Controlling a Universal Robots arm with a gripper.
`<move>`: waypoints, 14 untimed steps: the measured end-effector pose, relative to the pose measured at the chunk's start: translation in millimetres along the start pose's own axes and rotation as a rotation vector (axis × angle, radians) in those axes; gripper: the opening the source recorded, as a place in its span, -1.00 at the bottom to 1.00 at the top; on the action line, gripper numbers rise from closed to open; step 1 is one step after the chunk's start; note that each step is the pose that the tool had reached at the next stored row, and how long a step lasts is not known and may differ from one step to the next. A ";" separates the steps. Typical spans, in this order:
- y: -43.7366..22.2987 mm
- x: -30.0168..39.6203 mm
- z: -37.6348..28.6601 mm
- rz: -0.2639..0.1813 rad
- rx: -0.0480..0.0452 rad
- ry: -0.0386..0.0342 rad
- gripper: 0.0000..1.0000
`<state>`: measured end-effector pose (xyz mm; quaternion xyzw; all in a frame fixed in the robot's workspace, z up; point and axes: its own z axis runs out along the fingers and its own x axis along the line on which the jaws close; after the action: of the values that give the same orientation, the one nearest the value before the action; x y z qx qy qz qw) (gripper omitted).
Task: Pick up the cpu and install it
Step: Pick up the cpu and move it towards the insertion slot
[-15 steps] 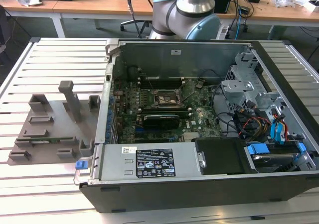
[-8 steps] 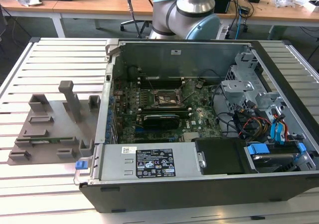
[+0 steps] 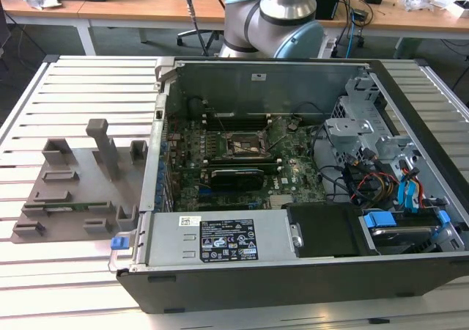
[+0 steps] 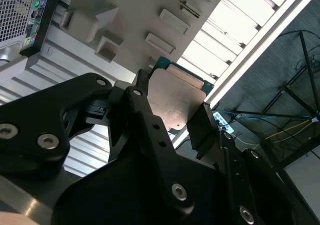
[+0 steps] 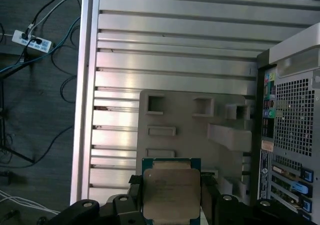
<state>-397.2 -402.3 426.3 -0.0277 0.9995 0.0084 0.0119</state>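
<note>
Carrying is judged to be the step in hand. The cpu (image 5: 171, 200) is seen clamped by two opposite edges between the black fingers (image 4: 141, 92) of the tool (image 5: 171, 187). In both wrist views the chip is set against the slatted desk (image 5: 175, 35), at the near edge of the grey fixture tray (image 5: 175, 110). It is outside the computer case (image 3: 293, 220) and appears to be lifted clear of the tray, though contact cannot be ruled out from these views.

The socket (image 3: 245, 145) is seen open on the board inside the case, well apart from the tray. The install part of the task is therefore judged not yet done. For that step, the chip would need to be kept level, squared to the socket frame and correctly keyed, and lowered without sliding.

The pale silver top of the cpu is turned toward the wrist cameras, with the flat face roughly parallel to the desk. A thin green margin is shown along the edge nearest the tray. The outline is close to square, so no clear long axis can be given. In the first wrist view its edges are lined up with the desk slats.
</note>
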 end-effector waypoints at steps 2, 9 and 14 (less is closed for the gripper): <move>-0.2 -1.4 0.1 0.000 0.0000 0.0001 0.09; -1.1 -18.7 2.6 0.000 0.0026 0.0005 0.09; -2.0 -34.7 4.8 0.000 0.0027 0.0006 0.09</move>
<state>-362.3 -402.3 422.3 -0.0277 0.9995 0.0071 0.0117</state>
